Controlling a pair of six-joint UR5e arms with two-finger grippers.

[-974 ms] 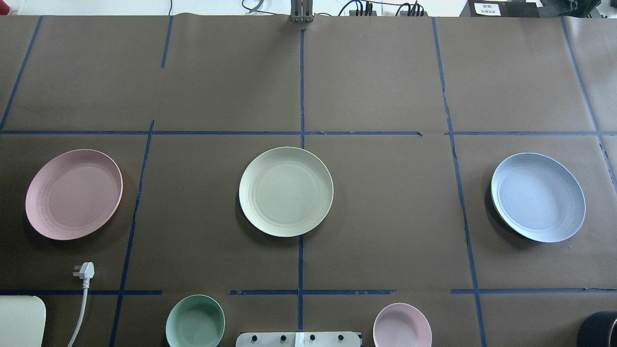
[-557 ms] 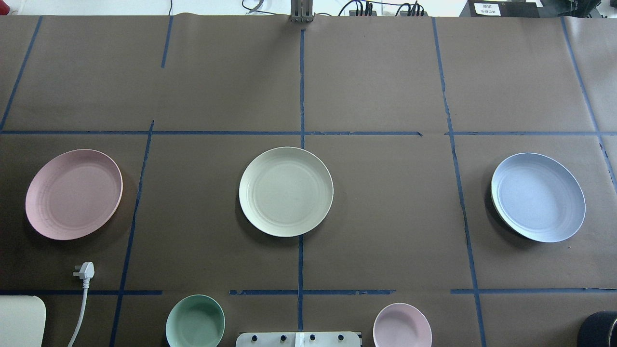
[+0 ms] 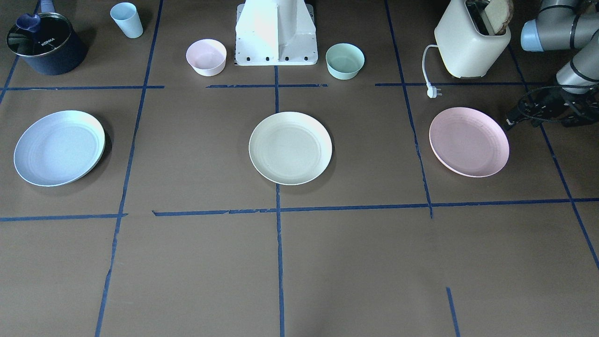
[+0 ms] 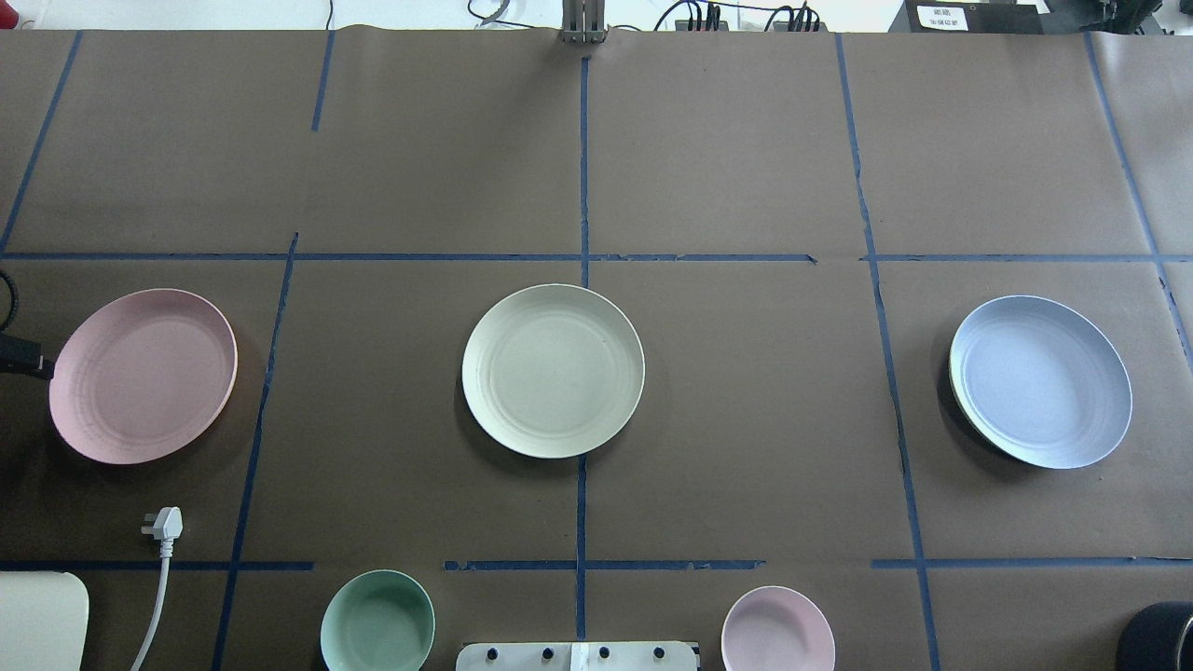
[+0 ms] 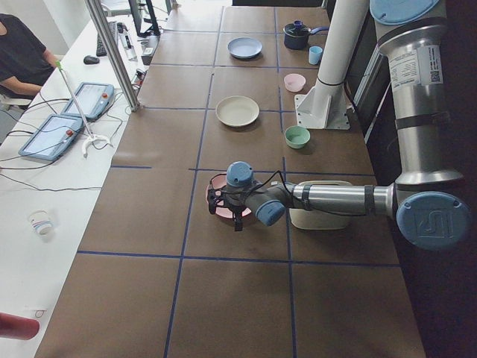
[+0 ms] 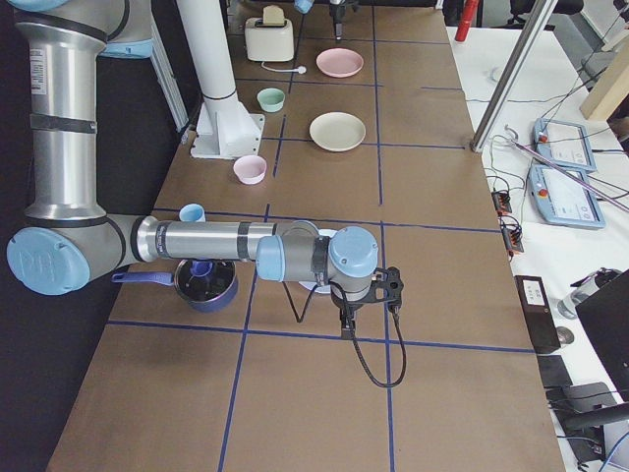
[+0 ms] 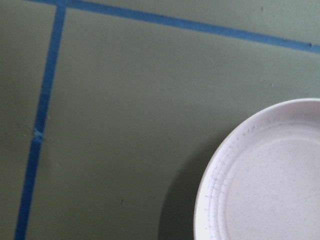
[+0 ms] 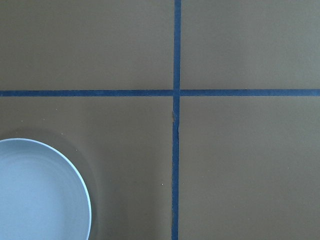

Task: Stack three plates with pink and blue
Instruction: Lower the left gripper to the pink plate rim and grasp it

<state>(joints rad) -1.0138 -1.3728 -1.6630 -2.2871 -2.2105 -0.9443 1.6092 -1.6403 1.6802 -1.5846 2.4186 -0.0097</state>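
Note:
The three plates lie apart in a row on the brown table. The pink plate is on my left, the cream plate in the middle, the blue plate on my right. My left gripper hangs just beside the pink plate's outer rim; it is open. Its wrist view shows the plate's edge and no fingers. My right gripper hovers by the blue plate; it shows only in the exterior right view, and it is open.
A mint-green bowl and a small pink bowl flank the robot base. A toaster with a white plug stands near the pink plate. A dark pot and a blue cup stand near the blue plate.
A dark part of my left gripper has come into the overhead view at its left edge, next to the pink plate. The plates have not moved.

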